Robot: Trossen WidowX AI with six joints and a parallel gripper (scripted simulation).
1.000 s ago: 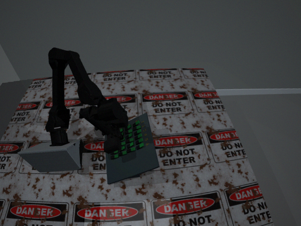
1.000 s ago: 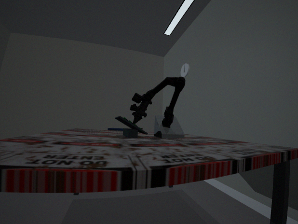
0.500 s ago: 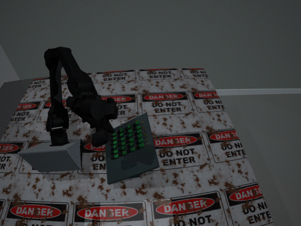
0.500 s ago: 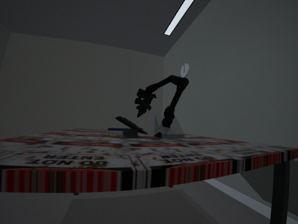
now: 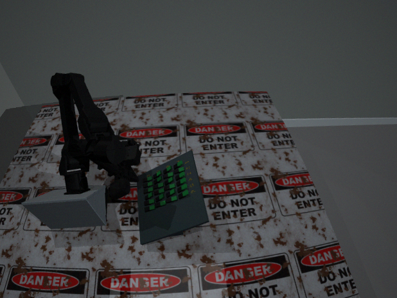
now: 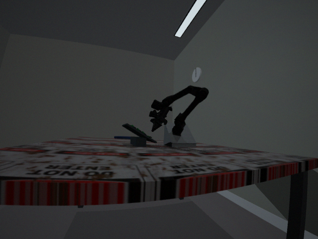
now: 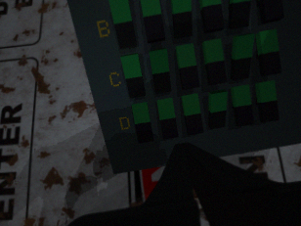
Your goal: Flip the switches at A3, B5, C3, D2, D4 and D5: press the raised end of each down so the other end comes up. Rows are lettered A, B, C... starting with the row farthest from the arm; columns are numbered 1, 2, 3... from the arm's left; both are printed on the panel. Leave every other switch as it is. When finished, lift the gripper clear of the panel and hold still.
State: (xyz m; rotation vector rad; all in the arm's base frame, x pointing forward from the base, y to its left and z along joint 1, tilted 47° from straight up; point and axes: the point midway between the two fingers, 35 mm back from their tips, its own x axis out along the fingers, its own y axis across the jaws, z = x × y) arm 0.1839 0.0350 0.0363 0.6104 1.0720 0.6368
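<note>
Dim light; my arm (image 5: 80, 128) leaves the panel's (image 5: 180, 218) near-left edge in view from above. Tilted panel sits beside my base (image 5: 69, 205). Row A cut off at wrist. My gripper (image 6: 155, 127) is closed, empty, just off row D.

Room, dim. Plain grey walls (image 6: 77, 85); sloped grey ceiling with one long white strip light (image 6: 190, 18). Small round pale wall clock (image 6: 196, 74). Grey floor (image 6: 144, 221) crossed by a pale band. Table (image 6: 283, 160) on a dark leg, its top printed with rust-stained "DANGER – DO NOT ENTER" signs, its edge striped red and black.
</note>
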